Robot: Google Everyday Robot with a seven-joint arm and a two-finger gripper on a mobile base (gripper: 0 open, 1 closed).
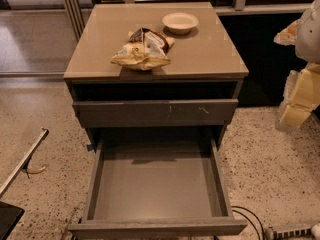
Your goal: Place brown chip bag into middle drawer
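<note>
Atop cabinet (215,54) one brown chip bag (143,50), one bowl (180,22), pincer (295,109) far right

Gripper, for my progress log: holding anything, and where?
Nothing; the gripper is at the right edge, the brown chip bag lies on the cabinet top.

The hand (287,34) hangs off the right side of the bench (215,49), higher than its top. To the hand's left, bare bench top leads to the brown chip bag (143,49); the white bowl (180,22) stands just behind that path. Below and left of the hand, the middle drawer (155,189) is pulled out and open from above, bounded by low side walls. The scratched drawer front (155,113) above it overhangs its rear part.
</note>
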